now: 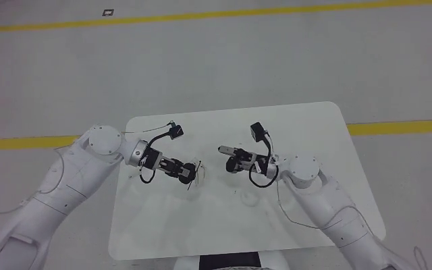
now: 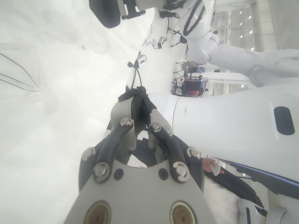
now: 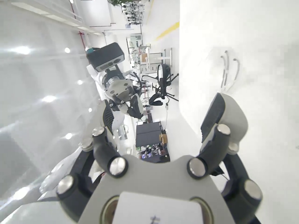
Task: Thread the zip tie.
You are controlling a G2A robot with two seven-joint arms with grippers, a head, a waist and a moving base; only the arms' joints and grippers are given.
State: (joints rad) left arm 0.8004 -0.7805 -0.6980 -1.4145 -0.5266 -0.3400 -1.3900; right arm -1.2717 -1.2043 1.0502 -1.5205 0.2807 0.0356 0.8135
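Observation:
My left gripper (image 1: 194,171) hovers over the left-middle of the white table (image 1: 304,121). In the left wrist view it (image 2: 140,93) is shut, and a thin black zip tie (image 2: 135,75) sticks out from between the fingertips, its small head at the far end. Spare zip ties (image 2: 21,78) lie flat on the table beside it, also seen past one finger of my right gripper (image 3: 230,71). My right gripper (image 1: 223,149) faces the left one across a short gap. It (image 3: 161,104) is open with nothing between its fingers. The left gripper (image 3: 130,103) shows farther off.
A faint pale ring shows on the table nearer the front. The table's rounded far-right corner (image 1: 337,108) and far edge lie behind the grippers. Yellow floor lines (image 1: 202,15) run beyond the table.

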